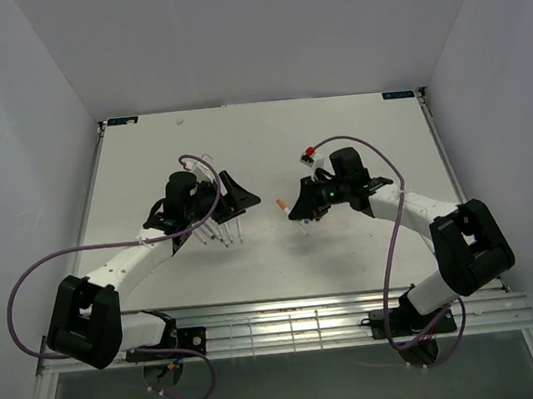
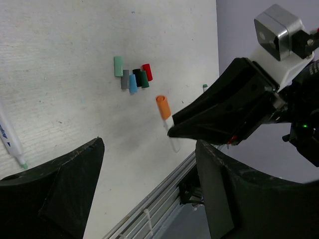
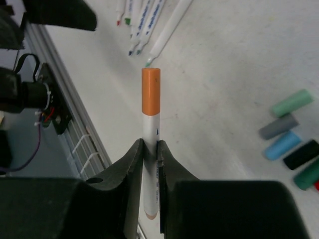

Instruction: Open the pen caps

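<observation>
I see my right gripper (image 3: 151, 147) clamped on a white pen (image 3: 150, 127), orange cap (image 3: 151, 92) on, at frame centre; my left gripper (image 2: 149, 149) stands wide open.

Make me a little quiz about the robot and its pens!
1. True or false: the right gripper holds a pen with its orange cap on.
2. Which gripper is open? A: left gripper. B: right gripper.
3. How many loose caps lie bunched on the table?
Key: 1 true; 2 A; 3 six.
</observation>
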`<state>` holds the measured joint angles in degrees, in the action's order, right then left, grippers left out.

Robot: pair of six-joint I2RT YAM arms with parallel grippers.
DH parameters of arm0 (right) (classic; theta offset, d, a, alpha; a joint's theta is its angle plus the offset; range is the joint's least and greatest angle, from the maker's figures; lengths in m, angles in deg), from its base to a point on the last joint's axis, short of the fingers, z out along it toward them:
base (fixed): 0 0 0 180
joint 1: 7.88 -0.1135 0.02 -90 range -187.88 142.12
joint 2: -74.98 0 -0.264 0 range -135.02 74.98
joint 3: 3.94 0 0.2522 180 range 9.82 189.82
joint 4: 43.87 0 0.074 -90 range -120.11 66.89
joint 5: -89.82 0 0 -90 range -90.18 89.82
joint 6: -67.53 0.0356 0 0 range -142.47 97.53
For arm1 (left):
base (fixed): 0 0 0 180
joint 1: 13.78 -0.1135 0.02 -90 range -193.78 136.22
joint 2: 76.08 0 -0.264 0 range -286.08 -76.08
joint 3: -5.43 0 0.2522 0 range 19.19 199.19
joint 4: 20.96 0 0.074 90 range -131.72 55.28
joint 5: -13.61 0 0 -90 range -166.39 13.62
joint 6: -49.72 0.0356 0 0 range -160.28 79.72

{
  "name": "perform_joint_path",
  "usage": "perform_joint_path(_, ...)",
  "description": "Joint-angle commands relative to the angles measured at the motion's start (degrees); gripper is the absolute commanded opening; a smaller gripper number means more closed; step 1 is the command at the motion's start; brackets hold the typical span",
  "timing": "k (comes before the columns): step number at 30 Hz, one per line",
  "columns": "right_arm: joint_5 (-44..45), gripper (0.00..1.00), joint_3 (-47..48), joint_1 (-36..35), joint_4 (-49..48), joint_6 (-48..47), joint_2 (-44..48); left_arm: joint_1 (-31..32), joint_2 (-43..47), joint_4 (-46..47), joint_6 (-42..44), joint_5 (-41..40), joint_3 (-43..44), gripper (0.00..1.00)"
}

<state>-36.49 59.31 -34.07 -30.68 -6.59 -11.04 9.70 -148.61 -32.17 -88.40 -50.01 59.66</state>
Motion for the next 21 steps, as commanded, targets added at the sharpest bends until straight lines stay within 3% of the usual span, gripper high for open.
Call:
perform_joint_path(1, -7.3, 0.08, -1.6, -3.4, -6.5, -2.0, 3.0, 0.9, -0.7, 4.7, -3.3, 2.7, 1.5, 0.84)
perform_joint_path(9, -9.7, 0.08, -3.6, -6.5, -17.4, 6.1, 1.7, 3.6, -2.2, 4.9, -5.6, 1.0, 0.8, 0.83)
perform_joint_path(21, 10.5, 0.08, -2.6, -6.9, -17.0, 21.0, 1.5, 6.7, 7.9, 5.5, -1.3, -5.2, -5.3, 0.76)
